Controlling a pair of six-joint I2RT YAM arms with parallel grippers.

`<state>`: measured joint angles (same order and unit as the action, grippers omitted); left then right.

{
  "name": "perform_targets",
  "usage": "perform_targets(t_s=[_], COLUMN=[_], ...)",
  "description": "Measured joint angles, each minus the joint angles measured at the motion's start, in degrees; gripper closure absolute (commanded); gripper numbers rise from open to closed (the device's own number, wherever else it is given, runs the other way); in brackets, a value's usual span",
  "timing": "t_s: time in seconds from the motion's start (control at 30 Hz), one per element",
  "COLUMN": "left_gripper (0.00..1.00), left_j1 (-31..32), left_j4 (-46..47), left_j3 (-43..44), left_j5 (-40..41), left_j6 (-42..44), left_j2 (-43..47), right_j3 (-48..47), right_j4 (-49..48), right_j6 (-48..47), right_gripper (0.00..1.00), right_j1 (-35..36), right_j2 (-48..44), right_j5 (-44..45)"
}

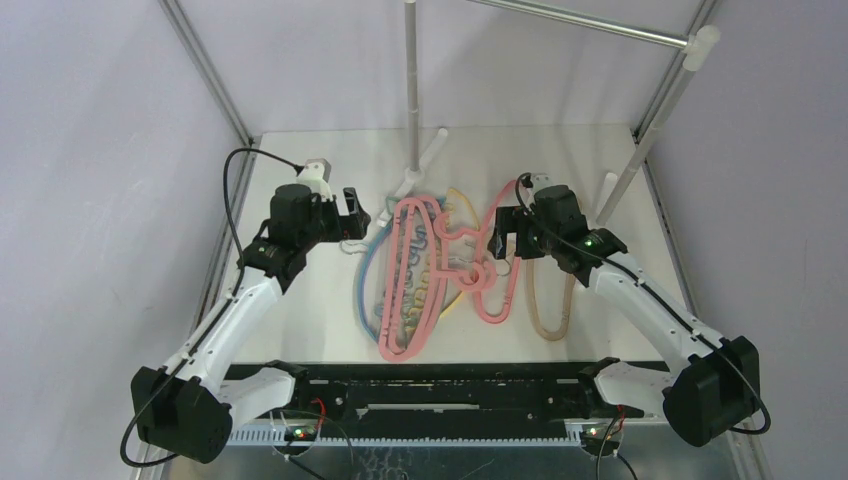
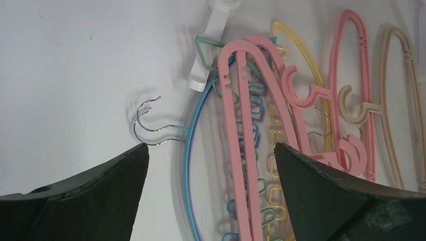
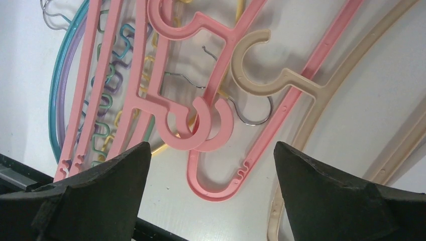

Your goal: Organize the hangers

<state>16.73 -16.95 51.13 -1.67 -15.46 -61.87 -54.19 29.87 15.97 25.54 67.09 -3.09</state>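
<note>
Left gripper (image 2: 211,150): jaws spread wide and empty, over the pile's left edge.
Right gripper (image 3: 211,148): also spread, holding nothing, above the pink hooks (image 3: 196,125).
Hangers (image 1: 415,270): tangled flat on the table (image 1: 300,300), below and between both grippers.
Step done well: probably start with the beige hanger (image 3: 261,83), ahead of the right fingers, which looks least tangled. Lift it slowly so the hooks don't drag neighbours.
Rail (image 1: 580,22): far beyond both grippers, the likely destination.

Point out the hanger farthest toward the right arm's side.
The beige hanger: the only one of that colour, it lies outermost on that side, with the pink hangers to its left.
</note>
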Motion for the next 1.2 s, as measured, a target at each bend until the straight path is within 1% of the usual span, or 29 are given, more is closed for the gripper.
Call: perform_targets(t_s=[0.37, 0.43, 0.5, 0.57, 0.7, 0.83, 1.07, 1.2], left_gripper=[0.01, 0.01, 0.01, 0.00, 0.01, 0.00, 0.00, 0.00], left_j1=[0.0, 0.0, 0.0, 0.0, 0.0, 0.0, 0.0, 0.0], left_j4=[0.0, 0.0, 0.0, 0.0, 0.0, 0.0, 0.0, 0.1], left_j3=[0.0, 0.0, 0.0, 0.0, 0.0, -0.1, -0.2, -0.7], left_j5=[0.0, 0.0, 0.0, 0.0, 0.1, 0.5, 1.3, 1.6], left_j6=[0.6, 0.5, 0.5, 0.5, 0.5, 0.6, 0.7, 0.7], left_j2=[0.0, 0.0, 0.0, 0.0, 0.0, 0.0, 0.1, 0.7], right_j3=[0.0, 0.0, 0.0, 0.0, 0.3, 2.2, 4.8, 5.6], right_j4=[1.2, 1.7, 3.1, 4.2, 7.0, 8.2, 10.9, 11.3], right_j6=[-0.2, 0.0, 0.6, 1.1, 2.7, 4.4, 8.2, 9.0], right_gripper=[0.00, 0.04, 0.14, 0.19, 0.20, 0.21, 0.21, 0.24], right_j1=[-0.1, -0.3, -0.6, -0.9, -1.6, -1.8, -2.9, -4.0], right_j2=[0.0, 0.3, 1.1, 2.6, 6.2, 7.2, 8.9, 10.7], right_j5=[1.3, 1.3, 1.8, 2.1, 2.7, 3.3, 7.2, 8.5])
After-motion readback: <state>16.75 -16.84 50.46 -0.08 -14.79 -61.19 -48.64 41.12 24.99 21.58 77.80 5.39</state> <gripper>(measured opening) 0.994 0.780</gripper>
